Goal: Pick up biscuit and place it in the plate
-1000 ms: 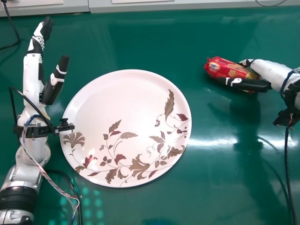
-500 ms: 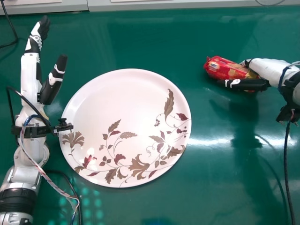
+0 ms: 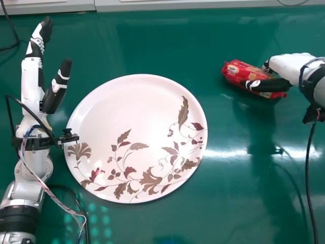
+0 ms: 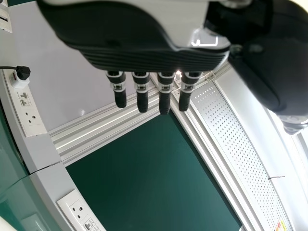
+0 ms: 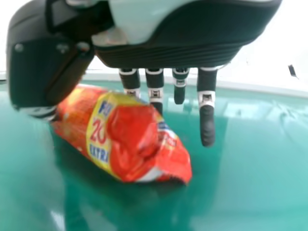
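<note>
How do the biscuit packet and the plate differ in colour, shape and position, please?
The biscuit packet is mostly red; the plate is pale, with brown and dark red leaves.
The packet is long and narrow, while the plate is round and much wider.
The packet is at the right hand; the plate lies flat, left of it.
Both carry printed decoration.

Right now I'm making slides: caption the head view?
Black-and-white right robot hand at a red biscuit packet, right of a round white leaf-patterned plate.

bright light, perhaps overhead, glare on green table (image 3: 244, 203), soft shadows
</note>
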